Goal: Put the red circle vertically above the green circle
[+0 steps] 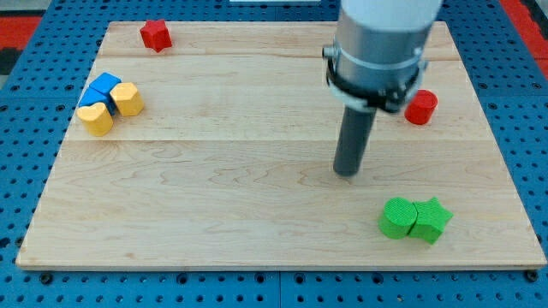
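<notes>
The red circle (421, 108) sits near the view's right edge of the wooden board (214, 188), partly behind the arm's grey collar. The green circle (396, 217) lies at the lower right, touching a green star (431, 220) on its right side. My tip (347, 171) is on the board left of and below the red circle, and above and left of the green circle, touching neither block.
A red star (156, 35) lies near the top left edge. A blue block (101, 87), a yellow hexagon (128, 99) and a yellow heart-like block (96, 118) cluster at the left. Blue pegboard (26, 171) surrounds the board.
</notes>
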`<state>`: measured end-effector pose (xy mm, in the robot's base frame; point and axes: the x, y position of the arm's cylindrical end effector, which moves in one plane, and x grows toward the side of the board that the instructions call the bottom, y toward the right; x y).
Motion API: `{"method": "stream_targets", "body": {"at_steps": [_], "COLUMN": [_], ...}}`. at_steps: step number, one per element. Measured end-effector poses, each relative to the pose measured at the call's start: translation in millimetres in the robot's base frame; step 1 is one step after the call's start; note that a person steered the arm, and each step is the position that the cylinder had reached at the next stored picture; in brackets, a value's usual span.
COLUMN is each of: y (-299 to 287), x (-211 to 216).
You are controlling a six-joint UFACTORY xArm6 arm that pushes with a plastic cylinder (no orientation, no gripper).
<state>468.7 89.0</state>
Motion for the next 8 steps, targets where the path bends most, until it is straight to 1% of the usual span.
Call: {"method": "stream_targets", "body": {"at_steps": [1, 2, 3, 4, 5, 6, 7, 8], "y": [54, 81, 120, 141, 109, 103, 70, 27], "x": [-53, -103, -139, -78, -29, -66, -84, -56]}}
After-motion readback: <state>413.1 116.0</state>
